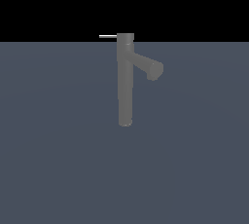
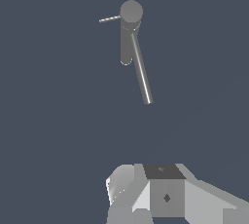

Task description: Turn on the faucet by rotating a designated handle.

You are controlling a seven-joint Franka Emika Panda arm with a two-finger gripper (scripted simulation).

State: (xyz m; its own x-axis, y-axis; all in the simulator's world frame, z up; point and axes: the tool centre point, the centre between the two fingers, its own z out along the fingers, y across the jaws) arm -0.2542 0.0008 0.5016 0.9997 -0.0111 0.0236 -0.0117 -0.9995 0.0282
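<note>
The faucet [image 1: 125, 82] stands upright on the flat grey surface [image 1: 53, 159], roughly at its middle and well away from any near edge, with its thick spout [image 1: 148, 65] angling down toward the exterior view's right. The handle [image 1: 108, 36] is the thin pale rod sticking out level from the column's top, pointing toward the exterior view's left, opposite the spout.

Your gripper [image 2: 146, 194] is absent from the exterior view. In the wrist view only its white body shows, well apart from the faucet and looking down on the column's cap, so you cannot tell whether the jaws are spread or pressed together.

You are at the approach, I judge, with no contact yet. Bring the fingers in beside the handle near its free tip, where the lever arm is longest, and stay clear of the spout, which looks much like the column from above. Push sideways in a level arc around the column's axis, not straight, or the thin rod may slip off the finger.
</note>
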